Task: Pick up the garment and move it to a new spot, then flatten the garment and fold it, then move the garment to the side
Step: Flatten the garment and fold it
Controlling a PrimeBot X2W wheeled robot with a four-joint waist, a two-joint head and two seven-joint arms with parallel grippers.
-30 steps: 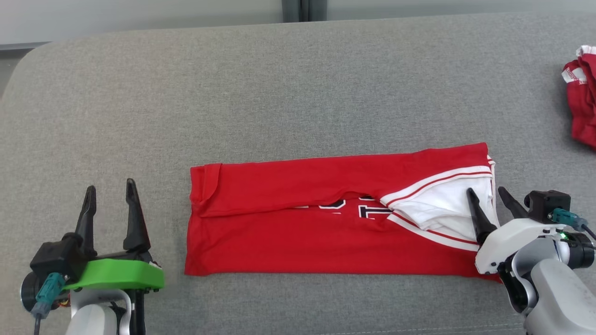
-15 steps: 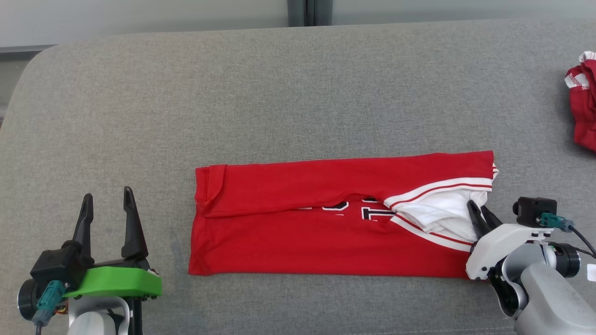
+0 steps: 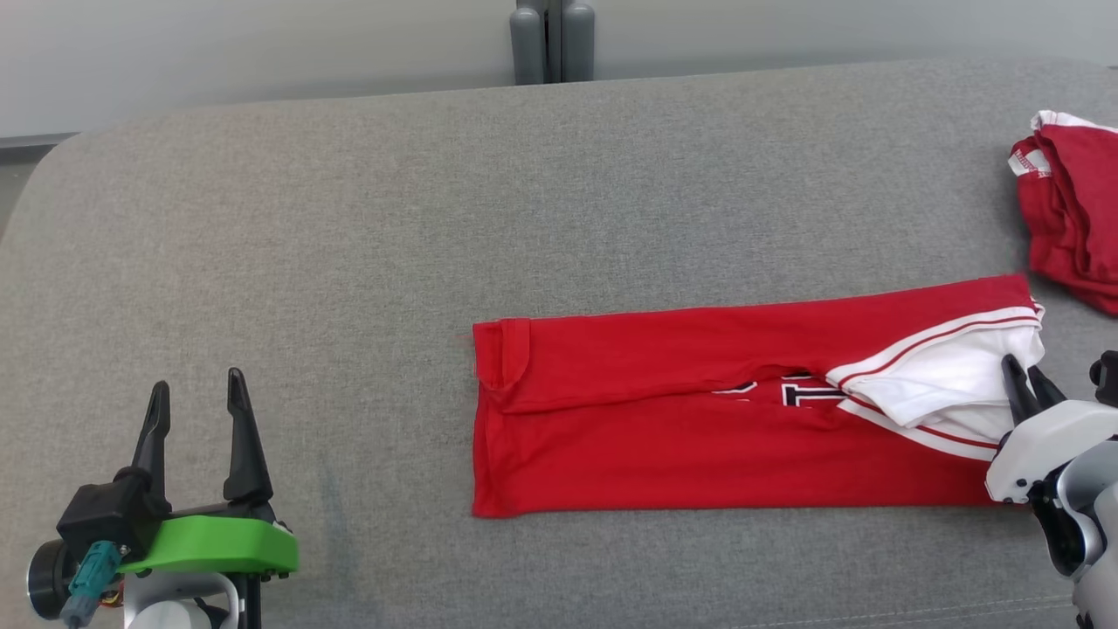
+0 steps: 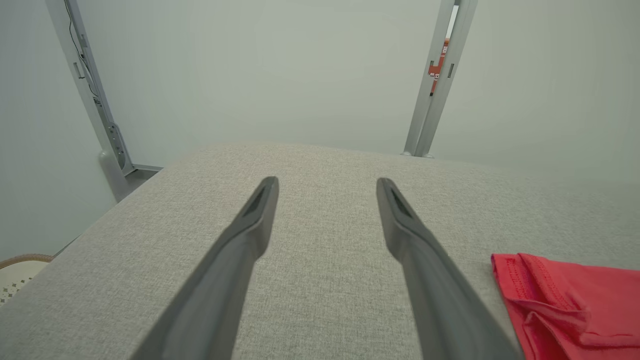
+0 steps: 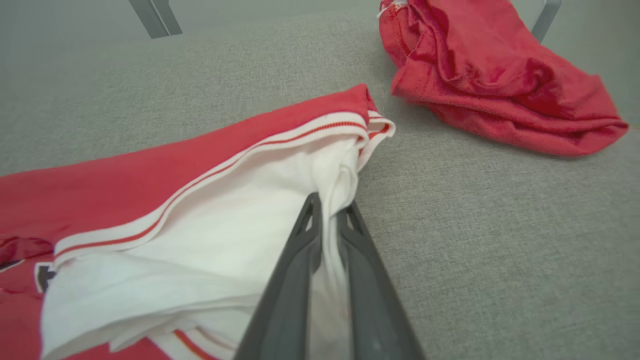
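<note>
The garment is a red shirt with white trim and dark lettering, folded into a long strip on the grey padded surface. My right gripper is at its right end, shut on the white fabric there. The right wrist view shows the fingers pinching a fold of white cloth of the garment. My left gripper stands open at the lower left, well apart from the strip, with nothing between its fingers. In that wrist view the garment's left end lies to the right.
A second red garment lies crumpled at the right edge, close to the strip's far corner, and appears as a red heap in the right wrist view. A grey post stands behind the surface. The surface's rounded corner is at far left.
My right gripper has shut on the white fabric and dragged the whole garment to the right, toward the crumpled one. The head camera has shifted a little. The left gripper stays put.
</note>
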